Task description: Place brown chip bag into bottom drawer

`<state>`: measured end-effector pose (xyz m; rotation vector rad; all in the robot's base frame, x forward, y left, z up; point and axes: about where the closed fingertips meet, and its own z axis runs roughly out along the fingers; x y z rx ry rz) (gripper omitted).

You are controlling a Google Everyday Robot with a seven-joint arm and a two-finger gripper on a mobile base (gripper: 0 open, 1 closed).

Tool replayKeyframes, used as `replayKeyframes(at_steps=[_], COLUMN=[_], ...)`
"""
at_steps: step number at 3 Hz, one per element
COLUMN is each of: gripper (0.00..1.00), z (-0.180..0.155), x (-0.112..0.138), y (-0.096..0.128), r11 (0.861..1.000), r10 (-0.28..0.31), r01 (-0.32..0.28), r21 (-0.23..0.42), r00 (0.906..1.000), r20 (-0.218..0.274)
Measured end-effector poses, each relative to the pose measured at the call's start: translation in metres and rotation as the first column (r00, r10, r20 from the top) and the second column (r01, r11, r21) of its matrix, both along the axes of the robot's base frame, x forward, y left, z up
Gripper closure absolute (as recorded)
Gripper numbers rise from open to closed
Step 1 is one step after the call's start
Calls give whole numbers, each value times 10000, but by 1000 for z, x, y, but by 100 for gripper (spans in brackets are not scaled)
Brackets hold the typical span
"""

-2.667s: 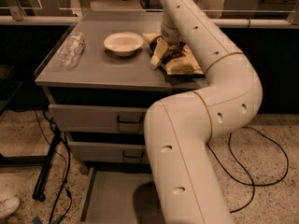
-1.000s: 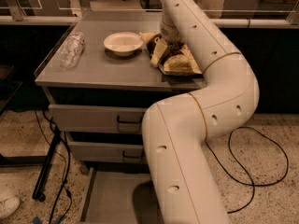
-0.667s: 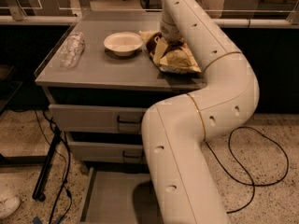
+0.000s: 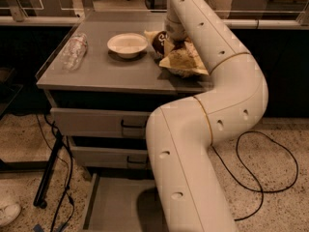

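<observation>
We see the white arm [image 4: 203, 129] filling the right half of the view. It rises from the lower edge, bends at an elbow on the right and reaches back over the desk [image 4: 111, 71].

The desk is a grey cabinet with a flat top and three drawers in its front. The bottom drawer [image 4: 116, 207] stands pulled out at floor level, a wide shallow tray with a bare grey floor, and the arm covers its right part. The two upper drawers [image 4: 96, 122] are closed, each with a black handle.

On the speckled floor to the right a black cable [image 4: 260, 187] lies in a loop.

The bag [image 4: 183, 59] is at the right rear of the desk top, just right of the bowl [image 4: 127, 44] and well apart from the bottom drawer. Its dark brown end points toward the bowl and its pale yellow part spreads forward. We cannot tell whether it rests on the desk.

The white bowl sits near the middle rear of the top. A clear plastic bottle [image 4: 75, 51] lies on its side near the left edge.

The pincer [image 4: 172, 38] is at the end of the arm, down at the bag's brown end and largely hidden by the wrist. It is clamped on the bag.
</observation>
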<state>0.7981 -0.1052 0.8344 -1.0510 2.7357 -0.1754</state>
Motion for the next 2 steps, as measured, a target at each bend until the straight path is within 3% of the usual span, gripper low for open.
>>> replayKeyframes(at_steps=[1, 2], gripper=[100, 100], z=[41, 88], x=[0, -7], y=[1, -3], r11=[9968, 9889], r10=[558, 1043], r01=[-608, -1215], r21=[523, 854], r00=[9941, 9775], r20=[934, 1831])
